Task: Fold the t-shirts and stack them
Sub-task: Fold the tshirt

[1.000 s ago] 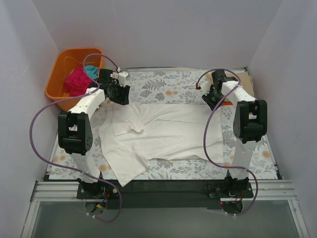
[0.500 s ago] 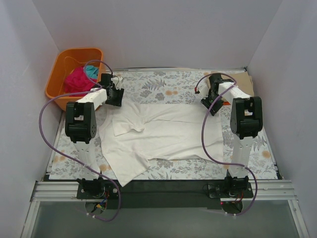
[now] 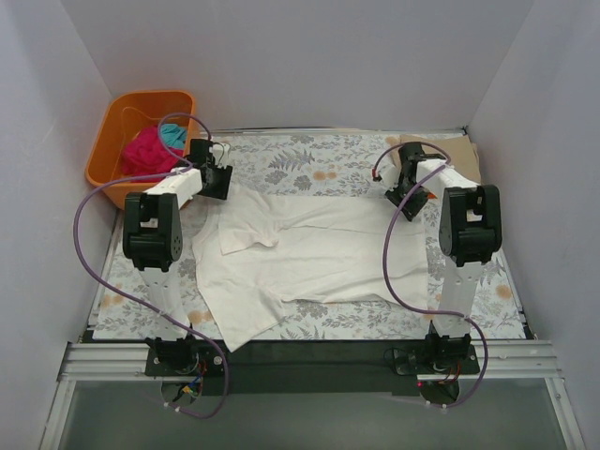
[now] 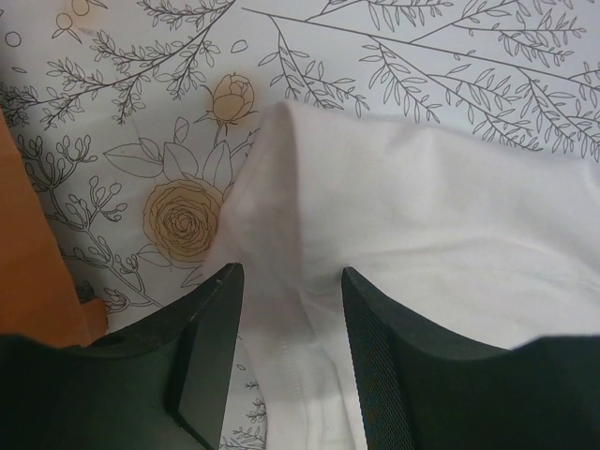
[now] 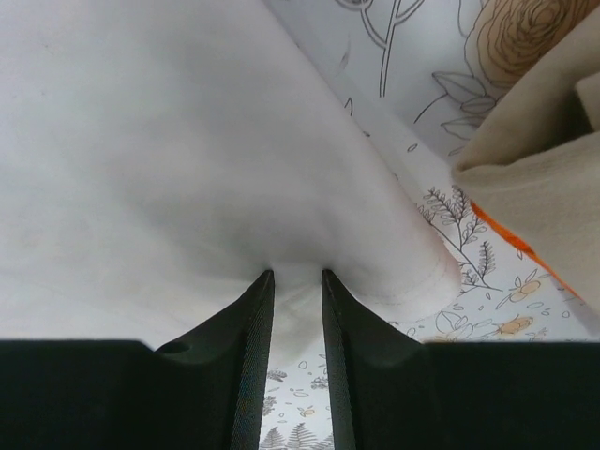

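A large white t-shirt lies spread on the floral table cover. My left gripper is low at its far left corner. In the left wrist view the jaws stand apart, with a fold of the white cloth lying between them. My right gripper is at the far right corner. In the right wrist view its jaws stand apart at the white cloth. A tan t-shirt lies folded at the back right and also shows in the right wrist view. Magenta and teal t-shirts lie bunched in the tub.
An orange tub stands at the back left corner, just left of my left gripper; its wall shows in the left wrist view. White walls close in the table on three sides. Purple cables loop from both arms.
Both grippers have come down and moved outward to the shirt's far corners. The shirt's far edge has shifted slightly right, and its left side has shifted a little.
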